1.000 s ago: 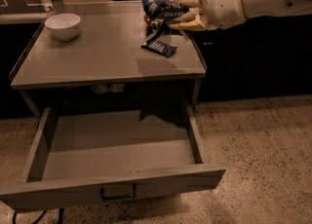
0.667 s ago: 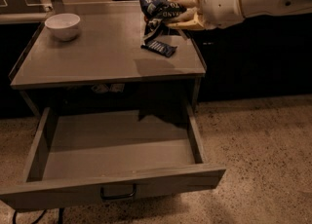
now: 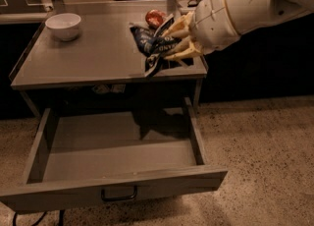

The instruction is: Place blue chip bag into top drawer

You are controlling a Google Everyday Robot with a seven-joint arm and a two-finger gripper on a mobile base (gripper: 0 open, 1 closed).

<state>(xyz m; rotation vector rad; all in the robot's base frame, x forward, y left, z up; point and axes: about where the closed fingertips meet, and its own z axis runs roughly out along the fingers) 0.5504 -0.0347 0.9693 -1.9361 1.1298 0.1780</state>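
Observation:
My gripper (image 3: 172, 41) is over the front right part of the grey table (image 3: 88, 58), shut on the blue chip bag (image 3: 147, 38). The bag is crumpled dark blue foil with white lettering; its lower end hangs at the table's front edge. The top drawer (image 3: 113, 186) is pulled wide open below the table top, with a dark bar handle (image 3: 118, 195) on its front panel. Its inside shows no objects. The bag is above and behind the drawer's right half.
A white bowl (image 3: 63, 25) stands at the back left of the table. A red-orange soda can (image 3: 155, 17) lies behind the bag. Speckled floor (image 3: 265, 161) spreads to the right of the drawer. Dark furniture stands behind the table.
My gripper has moved down and toward the table's front edge with the bag in it. The soda can now shows behind the bag.

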